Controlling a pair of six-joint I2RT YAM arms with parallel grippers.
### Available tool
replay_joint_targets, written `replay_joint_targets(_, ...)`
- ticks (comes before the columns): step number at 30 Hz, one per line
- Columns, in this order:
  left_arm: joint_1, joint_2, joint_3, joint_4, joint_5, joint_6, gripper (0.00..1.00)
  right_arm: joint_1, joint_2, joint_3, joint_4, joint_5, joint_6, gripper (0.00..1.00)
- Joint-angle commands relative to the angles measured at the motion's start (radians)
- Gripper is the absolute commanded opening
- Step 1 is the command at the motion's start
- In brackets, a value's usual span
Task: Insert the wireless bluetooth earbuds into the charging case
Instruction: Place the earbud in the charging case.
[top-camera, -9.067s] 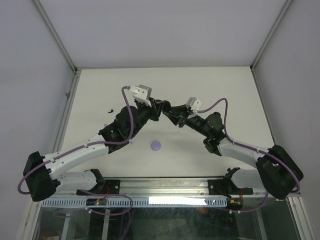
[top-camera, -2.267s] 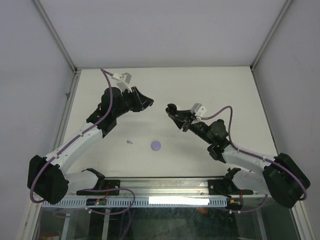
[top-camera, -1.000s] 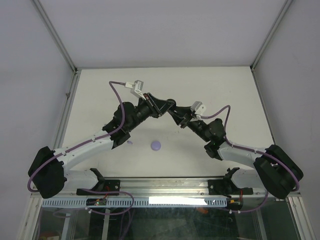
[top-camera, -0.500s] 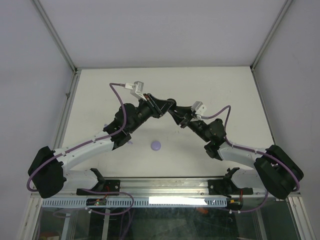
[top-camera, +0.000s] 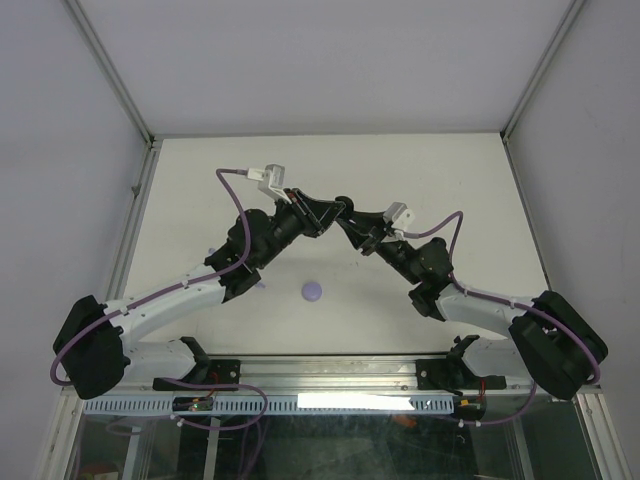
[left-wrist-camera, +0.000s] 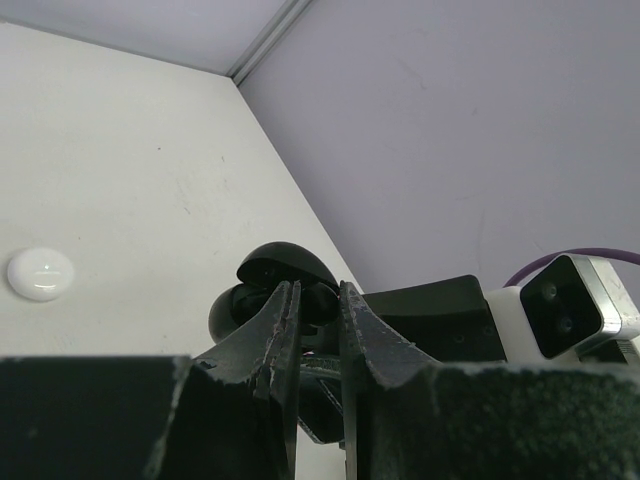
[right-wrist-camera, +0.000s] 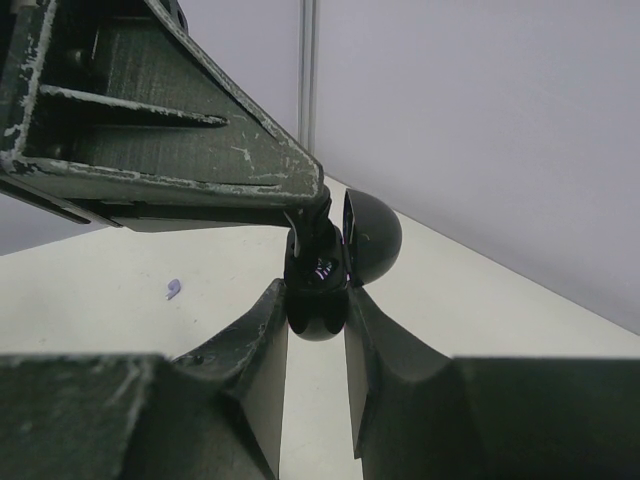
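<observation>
Currently gripping the black charging case by its base in the right pincer, lid swung open, presenting the cavity to the left pincer. Pushing the pressed-together left tips into that cavity, likely seating a bud, though hidden. Leaving a lavender earbud lying on the tabletop, well apart.

Off-white table edged with metal rails, round lavender case sitting flat near the middle, tiny lavender earbud lying alone on bare surface, glossy white round case resting flat, well apart to one side
</observation>
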Motion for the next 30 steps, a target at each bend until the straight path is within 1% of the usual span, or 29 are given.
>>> replay_joint_targets(1,-0.015,-0.018,-0.001,0.026,-0.032,0.024,0.06,0.003,-0.039,0.004,0.068,0.021,-0.001,0.0)
replay_joint_targets(21,-0.041,-0.03,-0.035,-0.025,-0.151,-0.025,0.09,0.003,-0.06,-0.012,0.072,0.045,0.012,0.0)
replay_joint_targets(30,-0.048,-0.045,-0.036,-0.047,-0.188,-0.049,0.13,0.003,-0.057,-0.015,0.085,0.05,0.02,0.0)
